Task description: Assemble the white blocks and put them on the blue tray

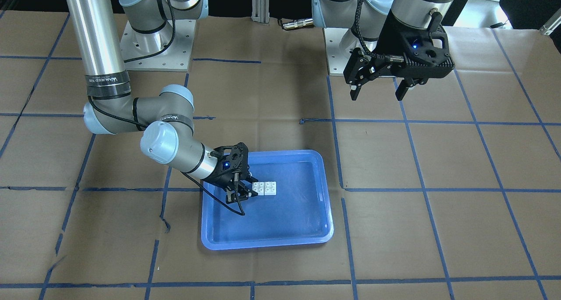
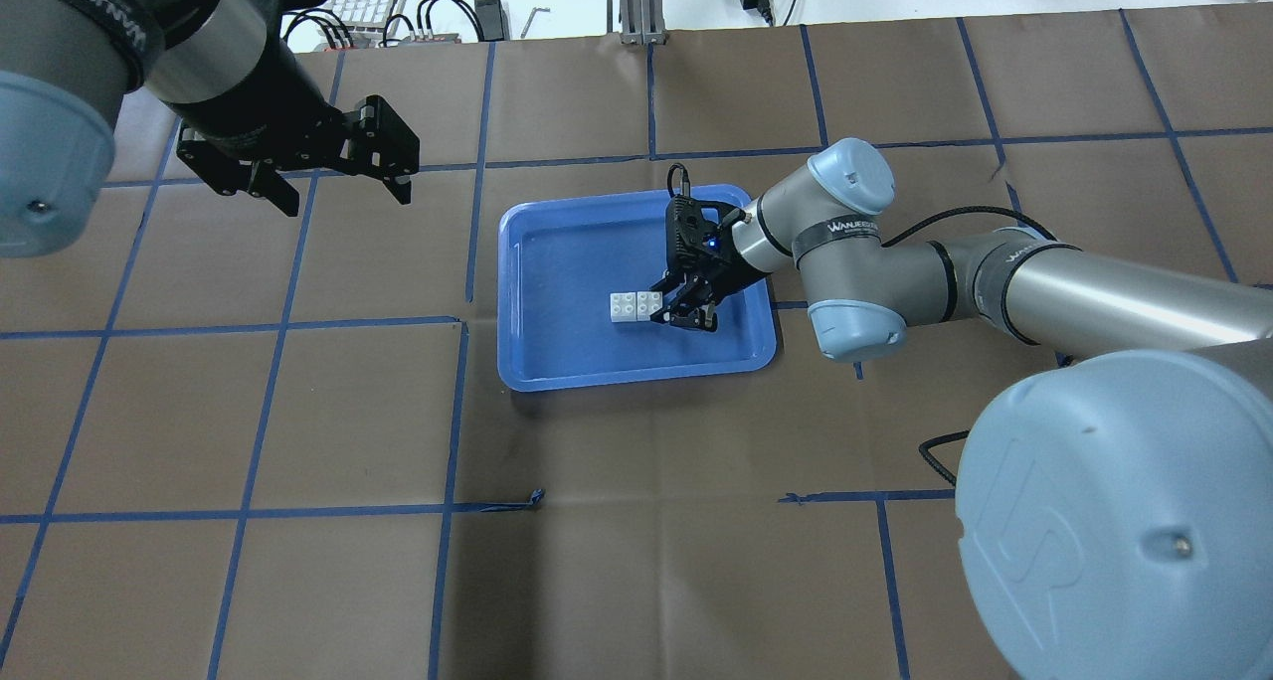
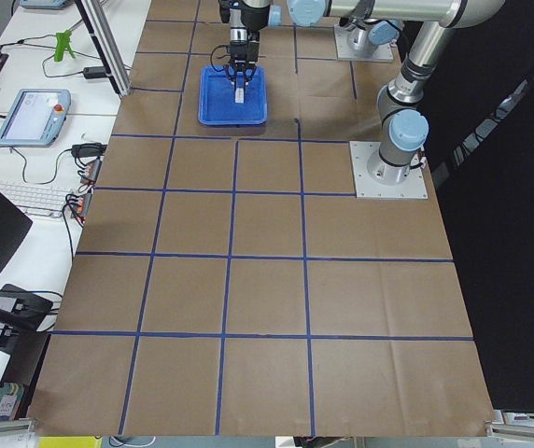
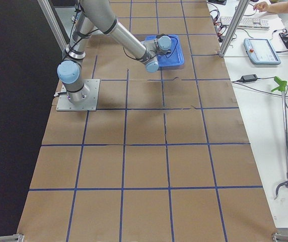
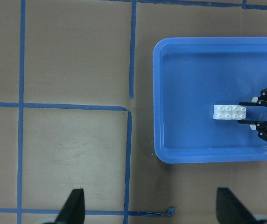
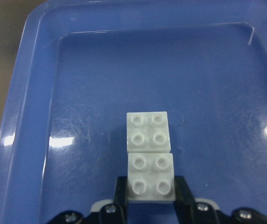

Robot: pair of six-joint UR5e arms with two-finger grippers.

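**On the papered table (image 2: 636,561): white blocks (image 2: 629,306) in the blue tray (image 2: 597,379)**

Brown paper crossed with blue tape covers the table, and the tray lies flat on it. Near the tray's middle we see the two blocks side by side, touching, studs up, resting on the tray floor. Our right gripper (image 2: 664,308) reaches in low, its fingers (image 6: 122,186) pressed against both sides of the block nearest it. Our left gripper (image 1: 377,96) hangs high over the table, well apart from the tray, its jaws spread wide.

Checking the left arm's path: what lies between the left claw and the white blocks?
Only taped brown paper, then the blue tray rim, in the overhead view.
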